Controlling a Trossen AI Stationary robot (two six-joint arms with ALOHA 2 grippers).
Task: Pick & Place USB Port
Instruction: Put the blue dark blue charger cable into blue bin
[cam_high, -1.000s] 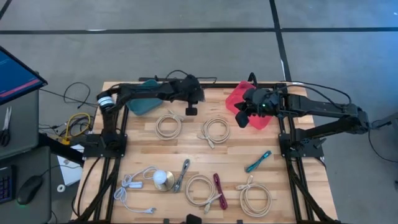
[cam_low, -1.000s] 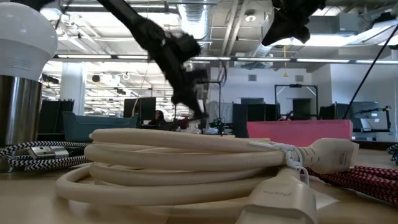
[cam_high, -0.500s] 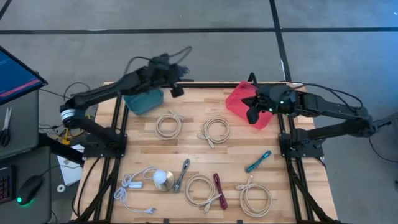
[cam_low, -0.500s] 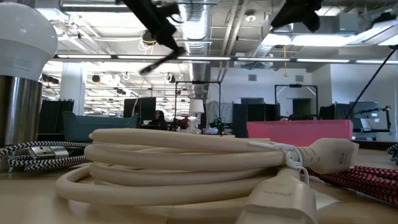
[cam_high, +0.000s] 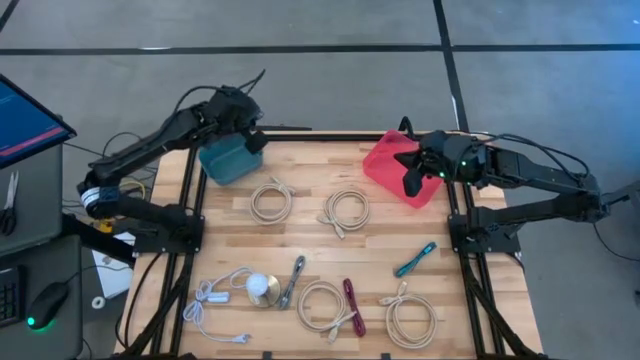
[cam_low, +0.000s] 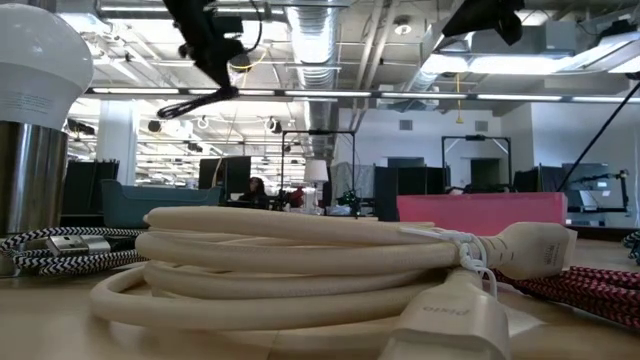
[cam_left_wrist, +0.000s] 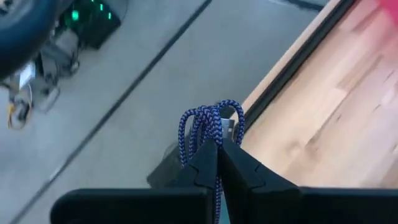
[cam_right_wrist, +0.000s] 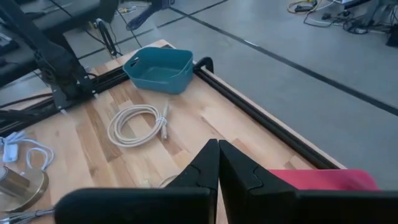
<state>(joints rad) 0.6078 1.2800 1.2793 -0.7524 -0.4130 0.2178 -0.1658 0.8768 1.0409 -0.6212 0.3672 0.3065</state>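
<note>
My left gripper (cam_left_wrist: 217, 151) is shut on a bundled blue braided USB cable (cam_left_wrist: 208, 124) and hangs high over the table's far left corner, at the teal bin (cam_high: 228, 162). In the high view this gripper (cam_high: 251, 140) sits at the bin's right rim. The low view shows it (cam_low: 212, 62) near the ceiling line. My right gripper (cam_high: 409, 182) is shut and empty over the red bin (cam_high: 385, 160) at the far right; the right wrist view shows its fingers (cam_right_wrist: 218, 163) closed. My left gripper pinches the blue braided cable between its two fingers, with the bundle's looped end (cam_left_wrist: 211, 118) standing out past the fingertips. The cable is lifted clear of the table. In the low view a dark part of it (cam_low: 195, 100) hangs below the gripper.
Two cream cable coils (cam_high: 270, 201) (cam_high: 346, 210) lie mid-table. Along the near side lie a white charger cord (cam_high: 215, 297), a bulb on a brass base (cam_high: 263, 289), a grey cable (cam_high: 293, 281), cream coils (cam_high: 322, 305) (cam_high: 410, 318), a red cable (cam_high: 352, 305) and a teal cable (cam_high: 414, 259).
My left gripper has carried the blue cable from above the middle of the table's far side up and toward the table's left, ending beside the teal bin. My right gripper has drawn back a little toward the table's right, over the red bin.
</note>
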